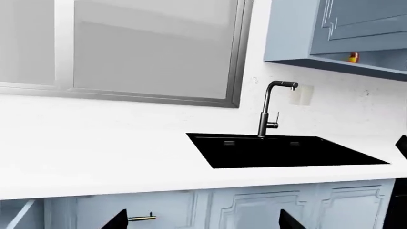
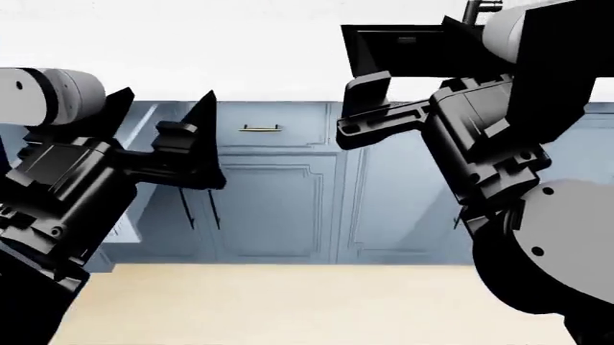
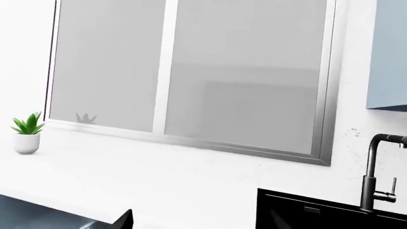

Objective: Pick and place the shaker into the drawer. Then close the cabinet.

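Note:
The shaker is out of view. An opened drawer [image 1: 19, 214] shows only as a pale blue-grey corner under the counter in the left wrist view, and I cannot see inside it. Beside it is a closed drawer front [image 2: 287, 128] with a brass handle [image 1: 141, 218]. My left gripper [image 1: 203, 220] [image 2: 165, 97] is open and empty, raised in front of these cabinet fronts. My right gripper [image 2: 357, 108] [image 3: 197, 220] is also open and empty, held up at counter height near the sink's left edge.
A white counter [image 1: 95, 157] holds a black sink [image 1: 286, 150] with a dark faucet [image 1: 270, 109]. A small yellow-and-red object [image 1: 352, 57] stands on the shelf under the upper cabinet [image 1: 356, 24]. A potted plant [image 3: 26, 133] sits by the window [image 3: 190, 71]. The floor [image 2: 269, 302] is beige.

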